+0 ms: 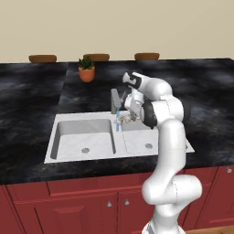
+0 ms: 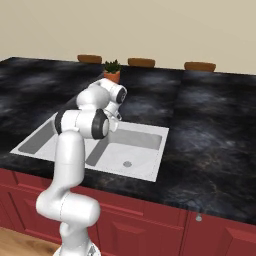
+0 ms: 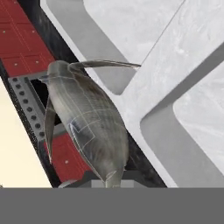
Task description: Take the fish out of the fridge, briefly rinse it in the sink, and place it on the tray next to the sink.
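Fish (image 3: 87,122) hangs from the claw (image 3: 111,181), its narrow end pinched at the bottom of the hand view and its grey body reaching out over the sink (image 3: 183,57), with thin fins spread to the sides. The fingers themselves are hidden behind the fish and the lower edge, so how wide they stand cannot be read, though the fish is plainly held between them. In the left base view the claw (image 1: 124,119) holds the small silvery fish (image 1: 122,120) above the sink (image 1: 82,137), over the divider between the two basins and just in front of the grey faucet (image 1: 116,101). A thin blue stream of water (image 1: 117,123) runs down from the faucet beside the fish. The sink is set into the black marbled worktop (image 1: 27,100), with dark red cabinets (image 1: 68,201) below it. A potted plant (image 1: 86,68) stands on the worktop well behind the sink. In the right base view the arm bends over the sink (image 2: 135,150), hiding the claw.
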